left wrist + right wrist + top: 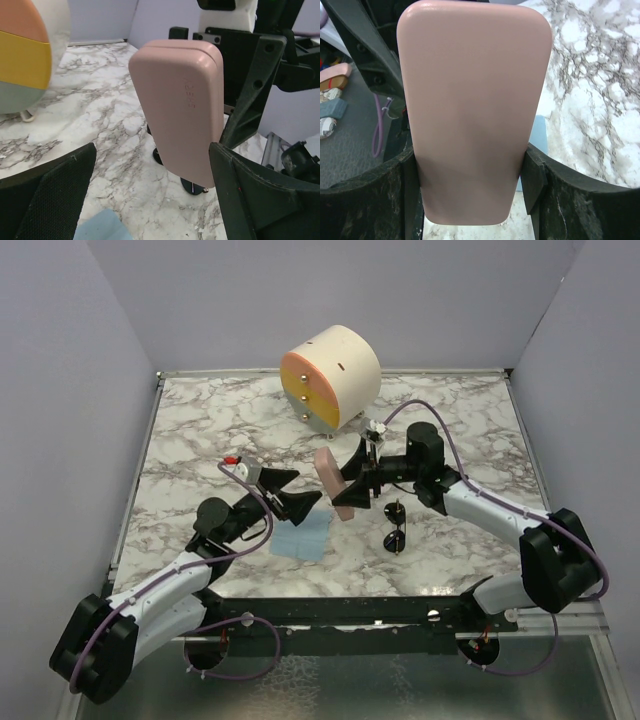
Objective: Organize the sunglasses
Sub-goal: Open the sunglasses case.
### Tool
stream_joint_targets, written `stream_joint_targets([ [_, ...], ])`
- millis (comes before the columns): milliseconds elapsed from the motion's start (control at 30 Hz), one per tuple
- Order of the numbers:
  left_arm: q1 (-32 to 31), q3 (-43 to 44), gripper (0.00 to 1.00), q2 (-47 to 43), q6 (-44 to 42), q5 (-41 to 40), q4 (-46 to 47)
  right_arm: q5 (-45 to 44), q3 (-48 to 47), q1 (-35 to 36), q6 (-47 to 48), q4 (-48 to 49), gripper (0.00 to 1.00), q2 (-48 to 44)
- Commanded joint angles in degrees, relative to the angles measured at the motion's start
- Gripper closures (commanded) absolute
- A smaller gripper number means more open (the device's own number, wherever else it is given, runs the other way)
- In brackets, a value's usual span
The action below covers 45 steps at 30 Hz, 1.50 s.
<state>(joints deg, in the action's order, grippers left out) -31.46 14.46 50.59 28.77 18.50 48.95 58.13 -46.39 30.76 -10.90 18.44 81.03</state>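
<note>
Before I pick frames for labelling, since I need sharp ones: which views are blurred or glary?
Top external: evenly lit and sharp, though the small black round-lensed sunglasses show little detail. Left wrist: the round cream drawer unit with coloured fronts is out of focus; the pink oblong glasses case is sharp, with mild sheen. Right wrist: the case fills the frame, featureless; no harsh glare.

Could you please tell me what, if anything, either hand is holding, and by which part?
The right hand grips the pink oblong glasses case by its long edges near one end; the open left hand holds nothing.
</note>
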Motion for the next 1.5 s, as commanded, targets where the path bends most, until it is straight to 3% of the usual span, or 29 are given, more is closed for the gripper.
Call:
stream_joint_targets([
  [0, 0.26, -0.30, 0.02, 2.83, 0.04, 9.46, 8.52, 4.77, -3.13, -0.33, -1.26, 5.86, 0.99, 1.01],
  [267, 0.70, -0.47, 0.01, 7.76, 4.61, 15.97, 18.88, 7.25, -2.81, -0.36, -2.06, 6.95, 0.99, 1.11],
  [467, 4.60, 0.18, 0.01, 11.33, 11.49, 22.71, 28.54, 7.80, -1.66, -0.38, -2.29, 7.62, 0.99, -0.75],
  [767, 10.16, 3.30, 0.02, 23.06, 24.39, 32.55, 51.18, 8.81, -2.38, -0.35, -2.75, 7.75, 0.99, 0.76],
  [933, 10.21, 6.88, 0.02, 30.95, 25.84, 35.36, 52.12, 8.35, -3.14, -0.35, -3.05, 7.73, 0.99, 1.75],
  [1467, 9.25, 7.21, 0.02, 32.13, 22.78, 32.62, 52.13, 5.55, -4.21, -0.27, -4.10, 8.37, 0.99, 4.84],
])
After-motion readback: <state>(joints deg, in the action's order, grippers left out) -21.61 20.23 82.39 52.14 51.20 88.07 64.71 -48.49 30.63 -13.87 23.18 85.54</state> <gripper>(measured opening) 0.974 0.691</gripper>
